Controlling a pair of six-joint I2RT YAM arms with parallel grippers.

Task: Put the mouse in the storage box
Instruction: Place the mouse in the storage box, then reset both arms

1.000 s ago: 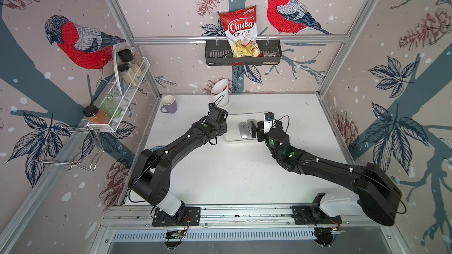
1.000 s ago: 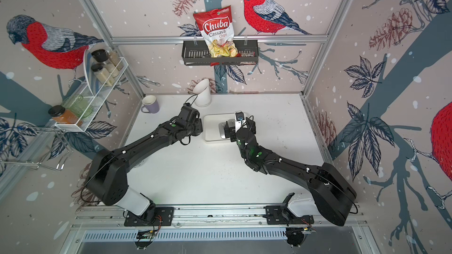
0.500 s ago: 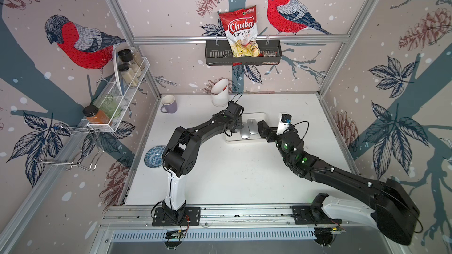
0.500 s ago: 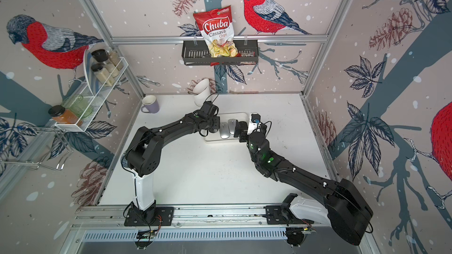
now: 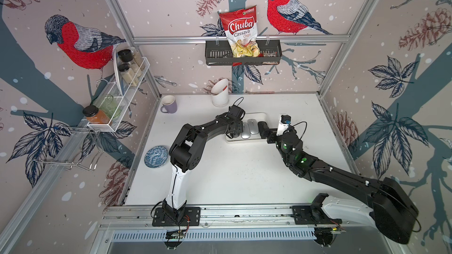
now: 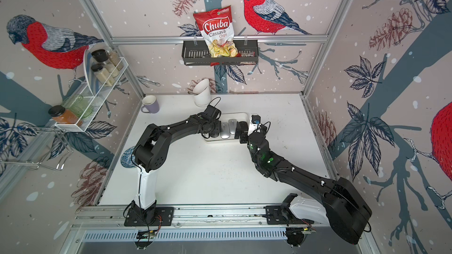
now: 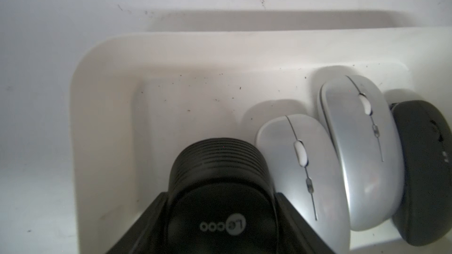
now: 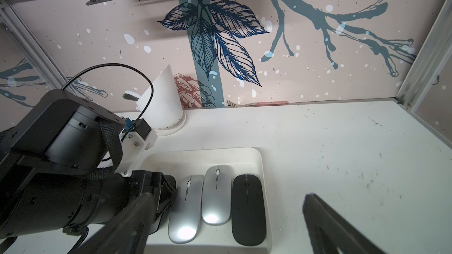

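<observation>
The storage box (image 7: 171,52) is a shallow tray of smooth white plastic with rounded corners and low walls, its floor flecked with dark crumbs. Four mice show here. Two glossy silver mice (image 8: 216,196) with slim scroll wheels lie side by side in the box, touching. A flat black mouse (image 8: 248,208) lies just beside them at one end. The mouse (image 7: 215,162) of the task is matt black, ribbed at one end and printed with a pale logo. It sits over the box floor at the opposite end, between the fingers of the left gripper (image 7: 217,199); whether they pinch it or only flank it cannot be told. The right gripper (image 8: 227,199) is at the flat black mouse's end, jaws spread wide and holding nothing. The box lies on a scuffed white table (image 5: 232,179), which also bears one lilac mug (image 5: 168,105), one blue patterned bowl (image 5: 156,156) and one white slant-cut holder (image 5: 220,92). Wallpaper of red-breasted birds, leaves and pine cones lines the aluminium-framed walls.
</observation>
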